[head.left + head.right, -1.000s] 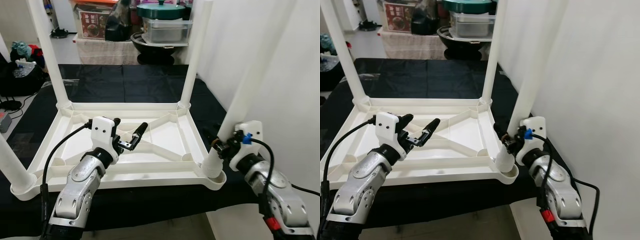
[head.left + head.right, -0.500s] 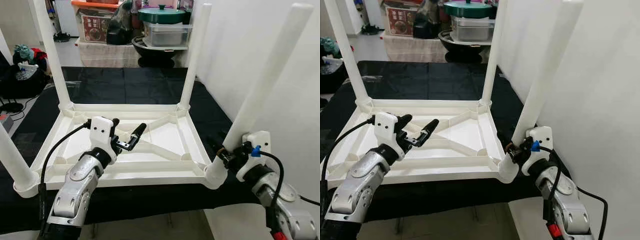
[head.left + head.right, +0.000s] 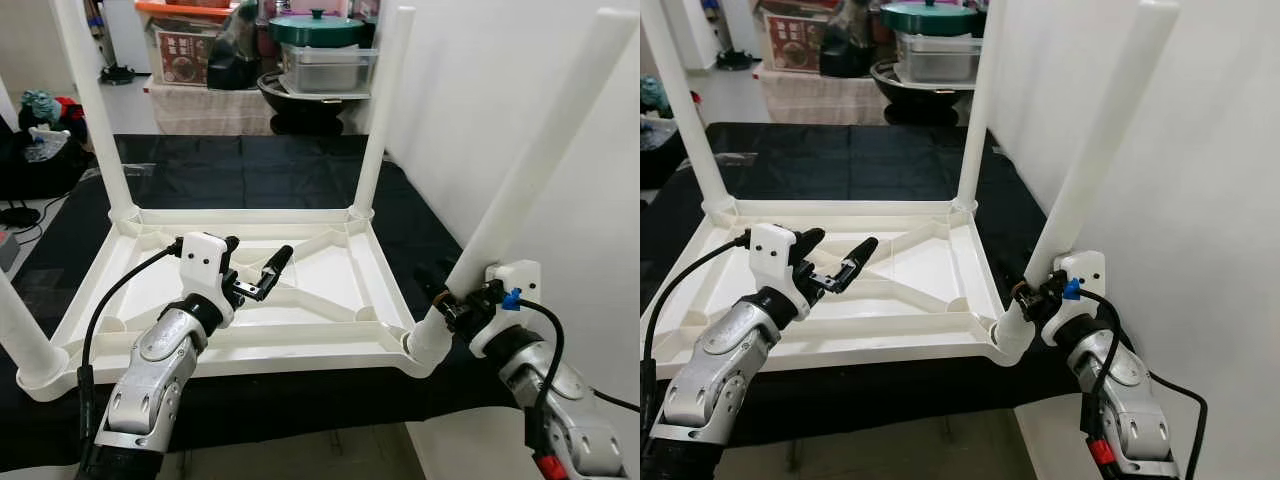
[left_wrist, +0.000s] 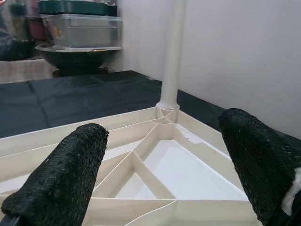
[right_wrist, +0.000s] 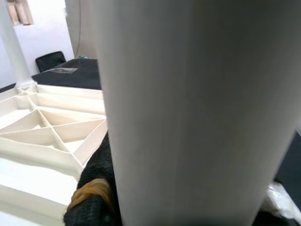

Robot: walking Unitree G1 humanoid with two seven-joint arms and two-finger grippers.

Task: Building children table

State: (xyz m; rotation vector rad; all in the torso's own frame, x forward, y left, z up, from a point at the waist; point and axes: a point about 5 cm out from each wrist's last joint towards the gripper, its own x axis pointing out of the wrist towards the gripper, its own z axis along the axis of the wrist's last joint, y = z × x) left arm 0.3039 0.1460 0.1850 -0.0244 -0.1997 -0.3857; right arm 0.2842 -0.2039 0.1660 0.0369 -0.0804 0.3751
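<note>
A white plastic table top (image 3: pixel 330 275) lay upside down on a black cloth (image 3: pixel 250 165), its ribbed underside facing up. At the robot's near left a white leg (image 3: pixel 22 330) stood in its corner socket, and further back on the left another leg (image 3: pixel 95 110) rose from the far corner. The left gripper (image 3: pixel 255 275) hovered over the ribbed underside near the middle of the tray, its two black fingers (image 4: pixel 66 181) spread apart with nothing between them. Past it, the far right leg (image 3: pixel 380 110) stood upright in its socket. Behind the cloth sat a clear storage box (image 3: pixel 325 65) with a green lid (image 3: pixel 315 28) on top. At the near right corner the fourth leg (image 3: pixel 530 170) leaned outward toward the white wall (image 3: pixel 480 90), its foot at the corner socket. The right gripper (image 3: pixel 450 300) was clamped around this leg low down; its fingers seemed to press on both sides, though the wrist view was mostly blocked by the leg.
</note>
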